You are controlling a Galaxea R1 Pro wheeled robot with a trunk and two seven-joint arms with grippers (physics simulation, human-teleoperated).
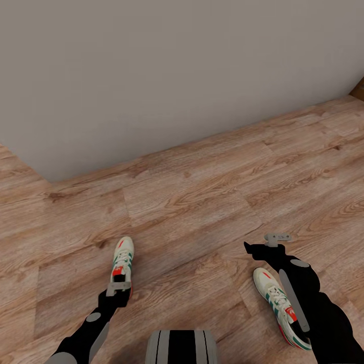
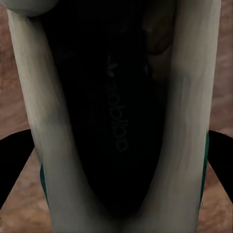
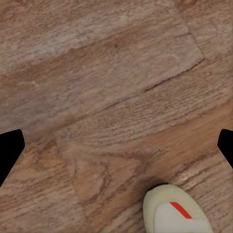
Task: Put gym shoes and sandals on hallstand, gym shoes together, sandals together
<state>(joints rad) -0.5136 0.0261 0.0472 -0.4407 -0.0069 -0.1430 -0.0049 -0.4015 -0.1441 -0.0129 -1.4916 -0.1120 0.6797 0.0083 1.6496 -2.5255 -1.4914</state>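
The left tool [image 1: 118,289] is clenched on one cream gym shoe [image 1: 123,263], toe pointing at the grey wall [image 1: 151,76]. The second gym shoe [image 1: 275,298] angles toe-forward beneath the right tool [image 1: 277,237], which is open and empty, above the grainy corridor floor [image 1: 202,202].

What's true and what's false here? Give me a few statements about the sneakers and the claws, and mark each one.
1. Two gym shoes are in view: the left gym shoe and the right gym shoe. True.
2. The two shoes touch each other. False: they are well apart, with bare wood floor between them.
3. The left claw is at the heel end of the left gym shoe, a finger on either side. True.
4. The right claw grips the right gym shoe. False: it is open over the floor, with only that shoe's toe in its wrist view.
5. A plain grey wall stands ahead. True.
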